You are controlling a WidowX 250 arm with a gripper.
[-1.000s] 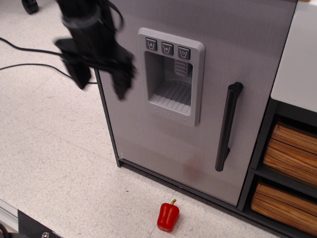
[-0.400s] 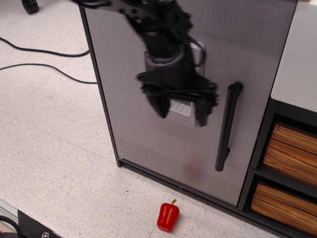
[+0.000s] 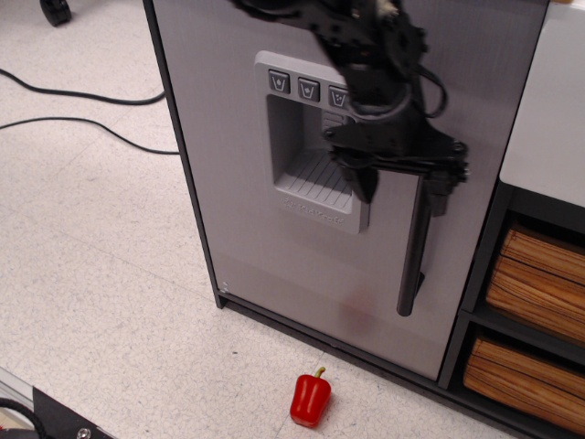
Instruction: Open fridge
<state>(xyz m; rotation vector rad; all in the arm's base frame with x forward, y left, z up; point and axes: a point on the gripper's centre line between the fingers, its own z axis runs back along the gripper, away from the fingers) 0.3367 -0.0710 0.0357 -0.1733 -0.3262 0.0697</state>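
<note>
The fridge (image 3: 274, 256) is a tall silver-grey unit with a dark frame, and its door is closed. A grey three-button dispenser recess (image 3: 306, 137) sits in the door. The long black vertical bar handle (image 3: 413, 261) runs down the door's right side; its top is hidden behind my gripper. My black gripper (image 3: 402, 190) is open and empty. It hangs in front of the upper part of the handle, one finger (image 3: 366, 183) left of the bar and the other at or just right of it. I cannot tell if the fingers touch the bar.
A red bell pepper (image 3: 310, 399) lies on the speckled floor in front of the fridge. A white-topped shelf unit (image 3: 548, 119) with wooden crates (image 3: 539, 283) stands right against the fridge. Black cables (image 3: 82, 110) run across the floor at the left.
My gripper has swept from left of the fridge across the dispenser to the top of the handle. The door has stayed closed.
</note>
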